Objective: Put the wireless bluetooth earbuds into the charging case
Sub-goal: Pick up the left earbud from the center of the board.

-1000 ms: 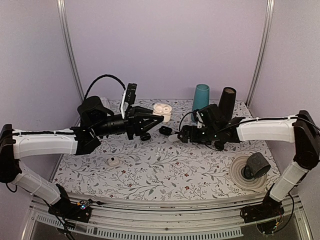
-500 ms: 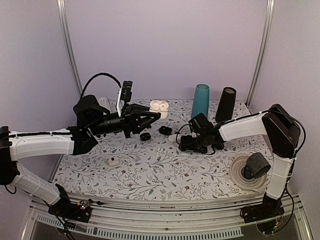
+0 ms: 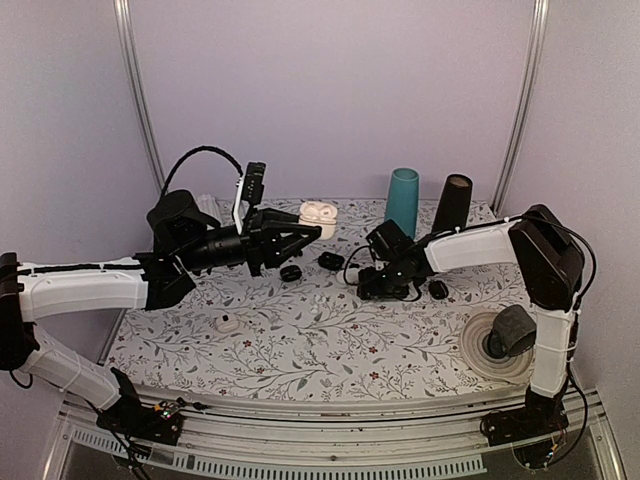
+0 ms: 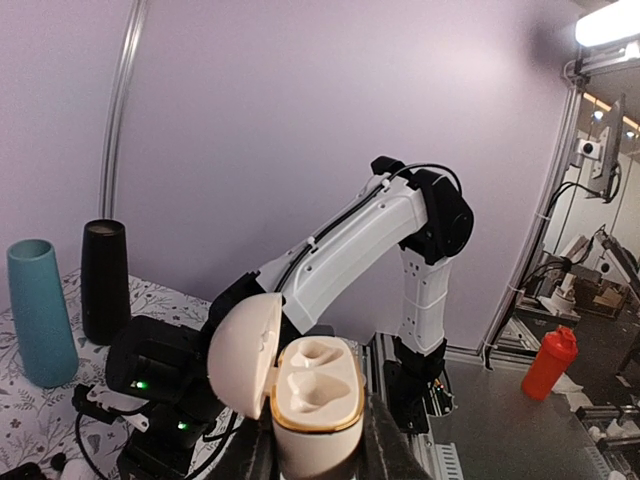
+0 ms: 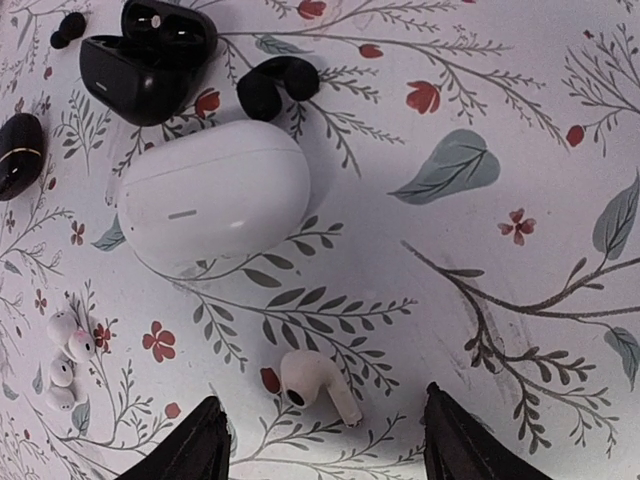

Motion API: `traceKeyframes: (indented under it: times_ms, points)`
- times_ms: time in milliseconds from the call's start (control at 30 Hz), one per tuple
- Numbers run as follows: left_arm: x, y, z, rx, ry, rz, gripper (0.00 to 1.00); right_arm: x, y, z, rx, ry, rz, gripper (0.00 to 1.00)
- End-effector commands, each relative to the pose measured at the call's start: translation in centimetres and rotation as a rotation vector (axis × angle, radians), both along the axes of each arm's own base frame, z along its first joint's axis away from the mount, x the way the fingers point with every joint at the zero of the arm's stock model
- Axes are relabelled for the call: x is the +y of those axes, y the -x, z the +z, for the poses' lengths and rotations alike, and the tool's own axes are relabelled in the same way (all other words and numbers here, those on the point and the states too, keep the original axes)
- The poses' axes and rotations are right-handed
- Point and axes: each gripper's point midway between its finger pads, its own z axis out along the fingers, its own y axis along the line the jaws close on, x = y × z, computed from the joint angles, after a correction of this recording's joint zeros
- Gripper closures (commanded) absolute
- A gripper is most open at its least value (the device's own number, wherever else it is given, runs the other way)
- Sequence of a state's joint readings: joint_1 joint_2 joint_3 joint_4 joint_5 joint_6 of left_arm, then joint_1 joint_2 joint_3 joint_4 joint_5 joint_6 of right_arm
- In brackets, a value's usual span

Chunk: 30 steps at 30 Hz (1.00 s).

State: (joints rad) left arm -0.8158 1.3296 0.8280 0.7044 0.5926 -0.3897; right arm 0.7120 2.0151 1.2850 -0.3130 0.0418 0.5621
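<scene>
My left gripper is shut on the charging case and holds it above the table's back. In the left wrist view the case stands upright between the fingers, lid flipped open to the left, both wells empty. My right gripper is open and low over the cloth. In the right wrist view it straddles one white stemmed earbud lying on the cloth, not touching it. A cluster of tiny white buds lies at the left edge.
A closed white case, an open black case and a black earbud lie beyond the earbud. A teal cup and a black cylinder stand at the back. A plate with a grey cup on it sits right; a small white piece lies left.
My right gripper has come down over the cloth above the stemmed earbud. My left gripper raised the open case a little a second ago and has held still since.
</scene>
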Motion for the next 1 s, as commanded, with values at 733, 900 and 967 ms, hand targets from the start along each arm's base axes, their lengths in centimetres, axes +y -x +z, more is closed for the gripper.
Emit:
traceKeyframes:
  times_ms: [733, 900, 967]
  points:
    - [0.7, -0.4, 1.2, -0.008, 0.019, 0.027, 1.00, -0.5, 1.0, -4.4, 0.040, 0.329, 0.259, 0.61]
    - [0.7, -0.3, 1.3, -0.008, 0.020, 0.027, 1.00, -0.1, 1.1, -4.6, 0.034, 0.360, 0.285, 0.65]
    - [0.7, -0.3, 1.3, -0.008, 0.021, 0.029, 1.00, -0.1, 1.0, -4.6, 0.032, 0.366, 0.290, 0.66]
